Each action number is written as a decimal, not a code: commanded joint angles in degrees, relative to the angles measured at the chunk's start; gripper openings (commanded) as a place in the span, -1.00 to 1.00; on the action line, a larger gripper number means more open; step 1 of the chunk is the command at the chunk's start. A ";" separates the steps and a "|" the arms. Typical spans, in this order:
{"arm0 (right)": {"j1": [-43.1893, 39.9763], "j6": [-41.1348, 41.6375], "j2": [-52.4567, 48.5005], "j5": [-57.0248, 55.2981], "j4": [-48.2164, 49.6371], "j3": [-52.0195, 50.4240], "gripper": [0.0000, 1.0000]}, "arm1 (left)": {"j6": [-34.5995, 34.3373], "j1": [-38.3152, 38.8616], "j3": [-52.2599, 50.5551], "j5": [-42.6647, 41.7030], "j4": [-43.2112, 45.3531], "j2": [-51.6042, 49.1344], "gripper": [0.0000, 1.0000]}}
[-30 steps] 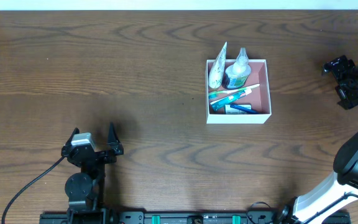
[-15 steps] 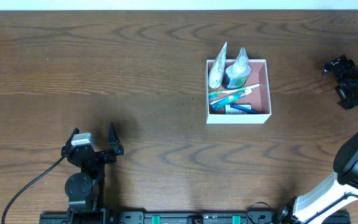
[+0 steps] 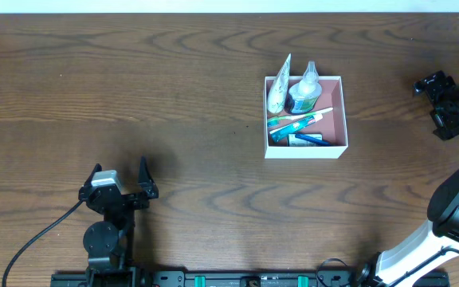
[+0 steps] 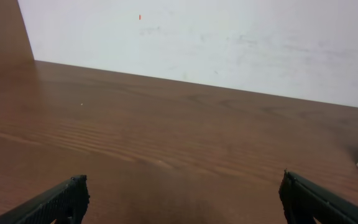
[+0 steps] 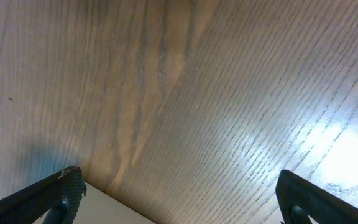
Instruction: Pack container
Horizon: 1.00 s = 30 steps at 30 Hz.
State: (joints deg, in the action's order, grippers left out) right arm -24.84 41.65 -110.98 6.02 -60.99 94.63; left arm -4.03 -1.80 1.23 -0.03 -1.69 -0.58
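The square shallow box with white walls and a dusty-pink inside (image 3: 335,119) stood right of the table's centre, in the half toward the far edge, clear of every edge. It held a white squeeze tube (image 3: 278,86) and a small bottle with a white nozzle and green label (image 3: 303,94), both lying against the far wall with their tips projecting past the rim, and a green-and-white toothbrush (image 3: 297,121) lying across a blue item (image 3: 307,139) whose kind could not be told. No loose article showed on the dark brown wooden table (image 3: 174,96), so packing was judged complete or nearly so. The main hazard lay in the two projecting items: any contact from above or from the far side would likely tip them out over the rim. The box looked light and sat on smooth wood, so a sideways nudge would probably slide or turn it rather than meet resistance. The right gripper (image 3: 435,105) hung close to the right edge, level with the box and well apart from it, fingers spread with nothing between them; a careless sweep toward the centre could strike the right wall. The left gripper (image 3: 119,167) rested by the near edge, left of centre, fingers likewise spread and empty, posing little risk.
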 commanded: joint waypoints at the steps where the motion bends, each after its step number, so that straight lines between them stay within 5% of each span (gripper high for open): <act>1: 0.17 0.50 0.90 0.00 -0.07 0.07 0.98 | 0.83 -0.28 -1.01 0.66 -2.45 0.31 0.96; 14: 15.76 0.50 20.57 0.02 -0.04 -0.74 0.98 | 0.83 -0.28 -1.01 0.66 -2.45 0.31 0.96; 21: 30.08 -0.68 33.88 -4.17 1.90 -11.41 0.98 | 0.83 -0.28 -1.01 0.66 -2.45 0.31 0.96; 25: 33.31 -0.59 43.10 -12.48 11.08 -24.57 0.99 | 0.83 -0.28 -1.01 0.66 -2.45 0.31 0.96; 30: 32.57 -4.00 56.83 -12.57 34.01 -46.29 0.98 | 0.83 -0.28 -1.01 0.66 -2.45 0.31 0.96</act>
State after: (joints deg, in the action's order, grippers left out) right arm 8.05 40.75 -60.90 -3.46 -32.32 57.47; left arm -4.01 -1.83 1.52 -0.08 -2.22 -0.58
